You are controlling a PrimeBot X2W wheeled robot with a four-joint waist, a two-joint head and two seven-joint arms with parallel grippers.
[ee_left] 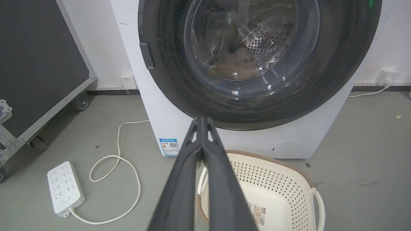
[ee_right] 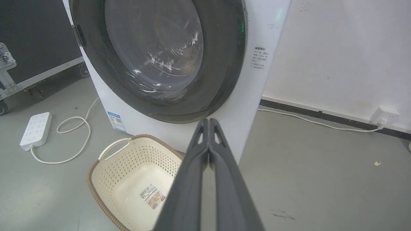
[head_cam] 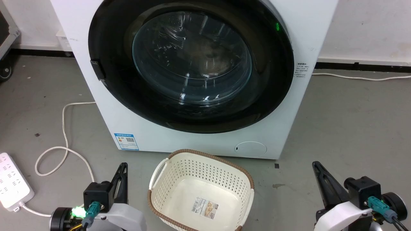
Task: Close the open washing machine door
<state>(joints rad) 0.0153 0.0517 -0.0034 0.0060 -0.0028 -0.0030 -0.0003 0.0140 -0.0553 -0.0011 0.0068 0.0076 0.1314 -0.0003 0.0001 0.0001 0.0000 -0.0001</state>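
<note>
The washing machine door (head_cam: 192, 61) looks flush with the machine front (head_cam: 289, 128), maybe not latched. The left claw (ee_left: 202, 119) and right claw (ee_right: 208, 121) are pinched shut, empty. A push on that bulging glass could slip off.

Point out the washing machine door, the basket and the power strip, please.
washing machine door (head_cam: 192, 57): head view, glass window.
basket (head_cam: 199, 170): head view, back wall.
power strip (head_cam: 13, 184): head view, top face.
</note>
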